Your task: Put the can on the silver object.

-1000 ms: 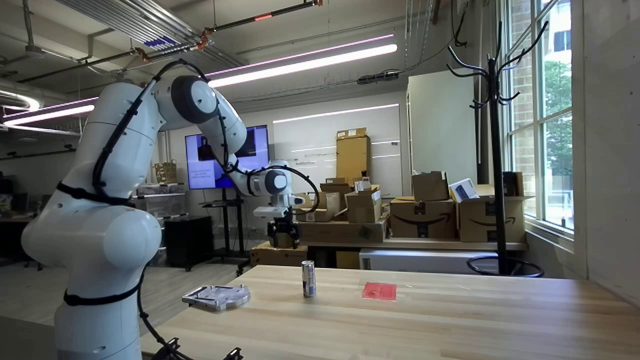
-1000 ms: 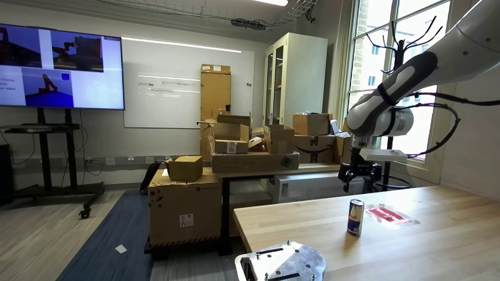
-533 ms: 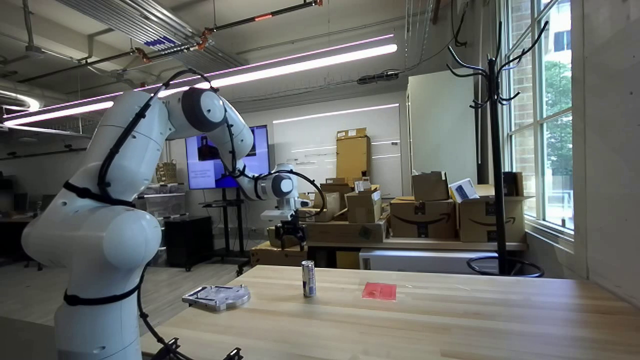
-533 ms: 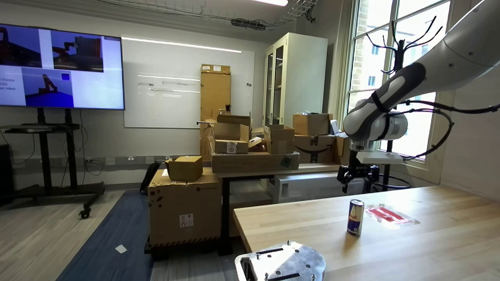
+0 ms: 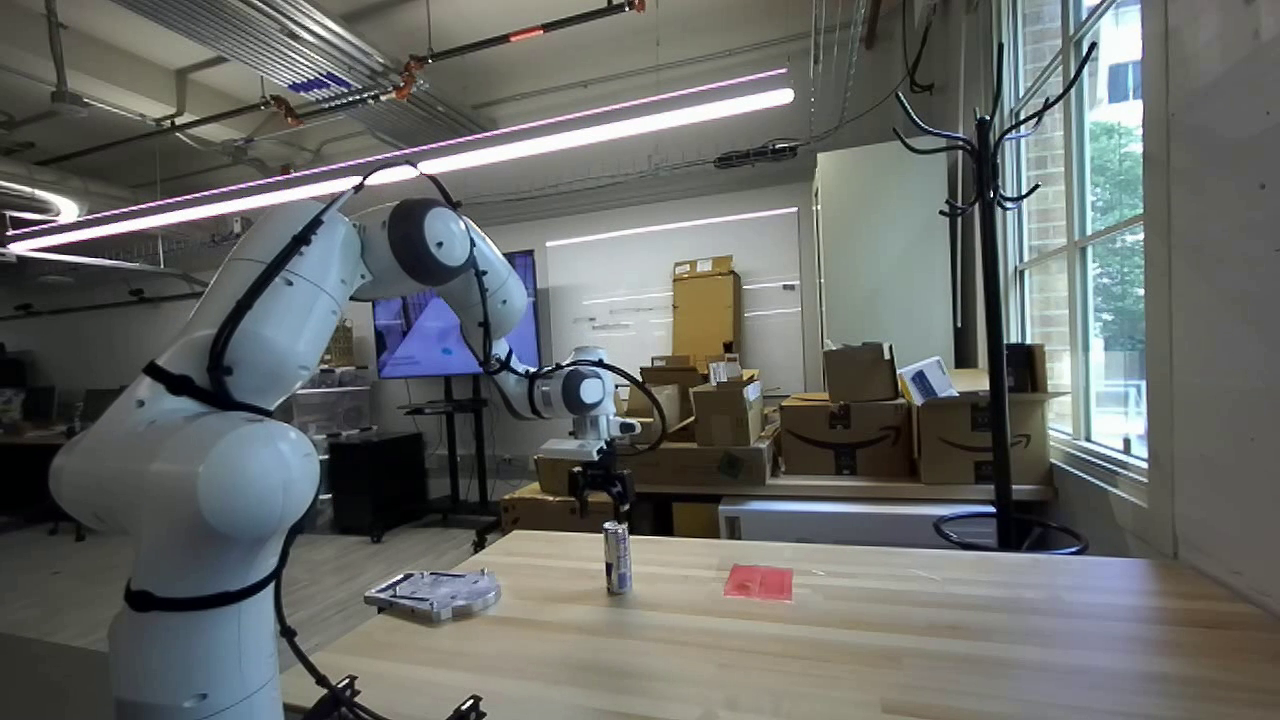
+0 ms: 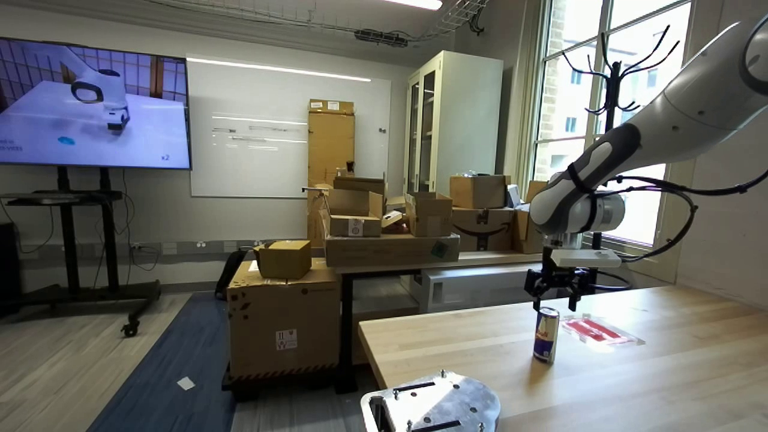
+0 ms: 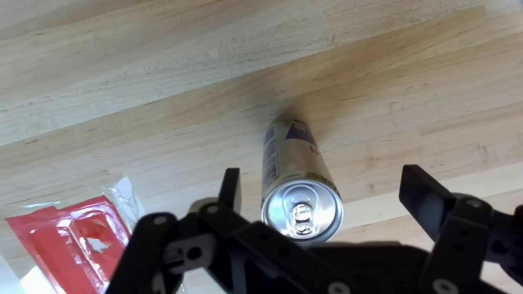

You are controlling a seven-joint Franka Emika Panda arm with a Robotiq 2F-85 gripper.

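Lower than half a second ago, the hand [image 5: 602, 503] hangs over the bench [image 5: 900, 650] in an exterior view. In an exterior view, I see the Red Bull can [image 6: 545, 337] upright there, off the slotted silver plate [image 6: 444, 402]. Wrist view: fingers [image 7: 231, 185] spread wide, lid [image 7: 302, 213] off-centre; one finger, descending misaligned, could topple it.

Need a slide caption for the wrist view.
Beyond the open gripper, an upright can stands on the wooden table; flat red item at lower left.
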